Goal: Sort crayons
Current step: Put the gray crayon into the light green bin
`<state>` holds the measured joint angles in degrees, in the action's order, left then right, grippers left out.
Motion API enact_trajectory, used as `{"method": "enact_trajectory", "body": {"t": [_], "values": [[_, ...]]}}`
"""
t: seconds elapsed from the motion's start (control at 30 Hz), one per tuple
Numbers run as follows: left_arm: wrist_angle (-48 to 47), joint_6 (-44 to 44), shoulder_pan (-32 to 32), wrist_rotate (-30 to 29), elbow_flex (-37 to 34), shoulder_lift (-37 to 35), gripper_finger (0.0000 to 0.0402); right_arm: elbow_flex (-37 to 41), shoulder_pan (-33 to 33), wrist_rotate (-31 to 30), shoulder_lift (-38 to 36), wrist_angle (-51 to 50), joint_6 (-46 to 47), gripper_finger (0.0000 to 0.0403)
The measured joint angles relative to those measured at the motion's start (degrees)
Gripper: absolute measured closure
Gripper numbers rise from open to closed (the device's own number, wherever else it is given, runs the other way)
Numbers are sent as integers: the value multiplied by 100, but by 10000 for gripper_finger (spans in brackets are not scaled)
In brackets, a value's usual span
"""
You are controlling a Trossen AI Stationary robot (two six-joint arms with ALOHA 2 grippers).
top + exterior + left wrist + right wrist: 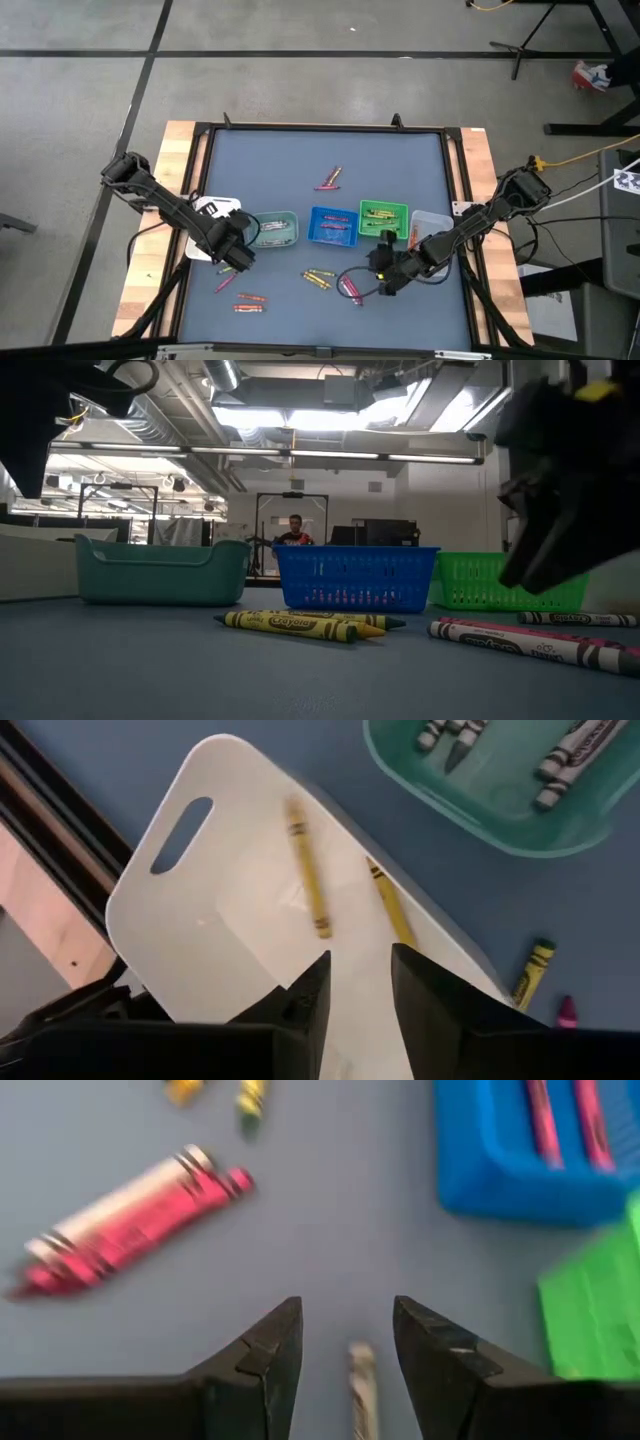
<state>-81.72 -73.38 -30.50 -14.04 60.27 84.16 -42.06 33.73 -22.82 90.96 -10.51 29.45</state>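
Five trays line the middle of the blue table [330, 170] in the high view: white tray [207, 210], teal tray [274, 229], blue tray [333, 224], green tray [383, 221] and a clear tray [432, 222] at right. That view places the left gripper [235, 252] at lower left beside the white tray and the right gripper [385, 272] lower right of centre.

We see only in the left wrist view that its fingers [425, 1005] stand apart, gripping nothing, over the white tray holding two yellow crayons [308, 870]; grey crayons [570, 755] lie in the teal tray.

The right wrist view alone shows its fingers [265, 1355] parted around a pale crayon [362, 1385] on the table, near pink crayons [125, 1220].

The low view adds a distant person [295, 530].
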Motion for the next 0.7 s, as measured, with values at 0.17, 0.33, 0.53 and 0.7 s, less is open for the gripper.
{"method": "enact_trajectory", "body": {"t": [0.17, 0.33, 0.53, 0.7], "values": [[145, 0, 0, -4, 0, 0, 310, 0, -2, 184, 0, -635, 391, 247], [166, 0, 0, -9, 0, 0, 310, 0, 0, 514, 0, -695, 398, 247], [177, 0, 0, -10, 0, 0, 310, 0, 0, 600, 0, -973, 397, 247], [180, 2, 0, -10, 0, 0, 310, 0, 0, 650, 0, -1055, 398, 247]]}}
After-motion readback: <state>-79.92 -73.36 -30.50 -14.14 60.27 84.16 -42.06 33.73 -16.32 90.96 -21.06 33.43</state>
